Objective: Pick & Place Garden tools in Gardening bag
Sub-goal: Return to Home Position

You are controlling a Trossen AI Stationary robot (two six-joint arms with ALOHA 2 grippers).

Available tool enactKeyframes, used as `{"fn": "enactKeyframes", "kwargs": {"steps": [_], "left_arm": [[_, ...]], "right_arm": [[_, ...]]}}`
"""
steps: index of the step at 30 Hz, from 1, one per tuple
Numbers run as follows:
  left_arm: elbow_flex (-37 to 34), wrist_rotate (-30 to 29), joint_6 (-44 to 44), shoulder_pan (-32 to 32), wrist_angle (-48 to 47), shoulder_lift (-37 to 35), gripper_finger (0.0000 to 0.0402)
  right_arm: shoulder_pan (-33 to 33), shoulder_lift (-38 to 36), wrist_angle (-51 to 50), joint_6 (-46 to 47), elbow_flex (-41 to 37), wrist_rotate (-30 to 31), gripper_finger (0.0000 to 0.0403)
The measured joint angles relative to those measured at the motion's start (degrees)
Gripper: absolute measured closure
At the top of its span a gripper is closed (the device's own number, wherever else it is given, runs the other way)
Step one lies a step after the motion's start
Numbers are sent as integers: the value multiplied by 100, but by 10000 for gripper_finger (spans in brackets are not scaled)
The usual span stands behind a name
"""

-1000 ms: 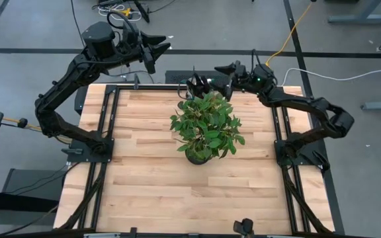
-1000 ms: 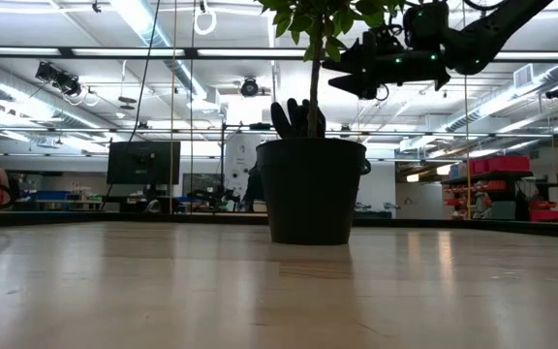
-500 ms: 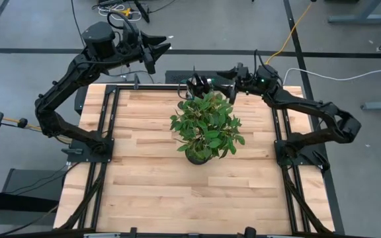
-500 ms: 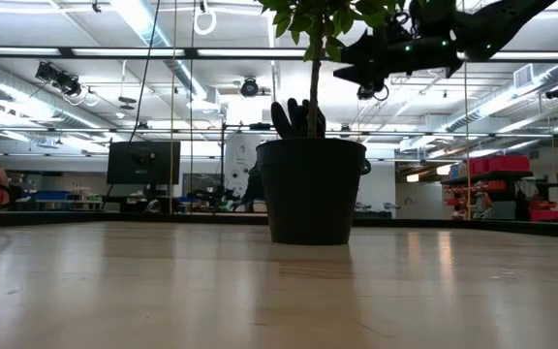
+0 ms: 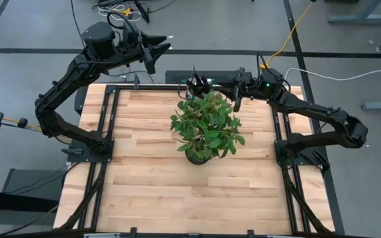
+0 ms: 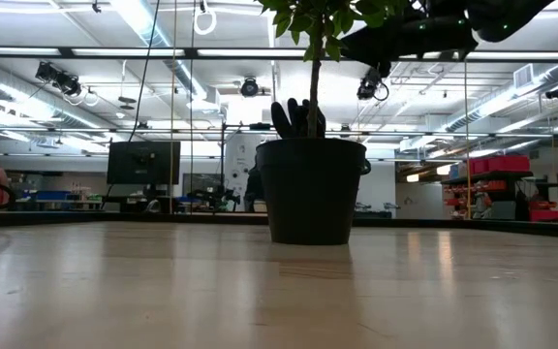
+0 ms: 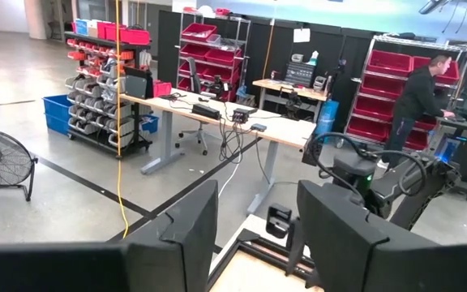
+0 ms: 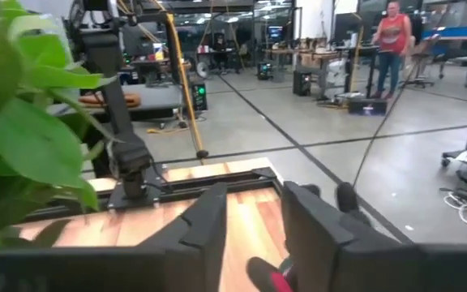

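Our right gripper [image 5: 235,98] has swung back from the gardening bag [image 5: 197,84], jaws a little open, empty. The plant [image 5: 207,122] leaves just beside them could snag. Our left gripper [image 5: 161,47] waits far off, open too.

plant leaves [image 5: 206,125]: green, some paler at the tips
pot [image 6: 310,189]: plain black
table [image 5: 144,172]: pale wood in plank stripes
gloves [image 6: 294,118]: black, with a red patch in the right wrist view
left arm [image 5: 65,92]: black
right arm [image 5: 316,116]: black
floor [image 5: 32,26]: grey
cable [image 5: 297,26]: yellow
storage bins [image 7: 396,63]: red
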Motion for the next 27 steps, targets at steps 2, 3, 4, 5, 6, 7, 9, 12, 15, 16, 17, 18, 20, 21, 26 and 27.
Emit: {"fn": "enactKeyframes", "kwargs": {"steps": [2, 3, 4, 5, 6, 7, 9, 12, 15, 16, 17, 18, 20, 21, 26, 27], "left_arm": [[0, 0, -1, 0, 0, 0, 225], [0, -2, 1, 0, 0, 0, 225], [0, -2, 1, 0, 0, 0, 225], [0, -2, -1, 0, 0, 0, 225], [0, -2, 0, 0, 0, 0, 225], [0, -2, 1, 0, 0, 0, 225], [0, -2, -1, 0, 0, 0, 225], [0, -4, 0, 0, 1, 0, 225], [0, -2, 1, 0, 2, 0, 225], [0, -4, 1, 0, 2, 0, 225], [0, -4, -1, 1, 2, 0, 225], [0, -4, -1, 0, 2, 0, 225], [0, -4, -1, 2, 2, 0, 225], [0, -4, -1, 0, 3, 0, 225], [0, -4, -1, 0, 4, 0, 225], [0, -4, -1, 2, 4, 0, 225]], "right_arm": [[76, -2, 0, 42, 0, 0, 298], [112, -2, 0, 117, 0, -1, 309], [149, -2, 2, 191, 0, -1, 319], [188, -2, 2, 252, 0, -2, 329], [227, -2, 2, 285, 0, -1, 339], [290, -2, 2, 286, 0, 0, 349], [424, -2, -2, 293, 0, 6, 367], [623, -73, -253, 208, 0, 174, 393], [844, -193, -689, -190, -6, 815, 398], [903, -256, -799, -308, -52, 1063, 397], [941, -326, -826, -369, -129, 1270, 397], [961, -414, -824, -389, -244, 1432, 397], [991, -602, -837, -348, -517, 1623, 399], [1003, -697, -816, -313, -680, 1636, 400], [1068, -1332, -735, -188, -1614, 1413, 401], [1111, -1478, -731, -195, -1807, 1346, 402]]}}
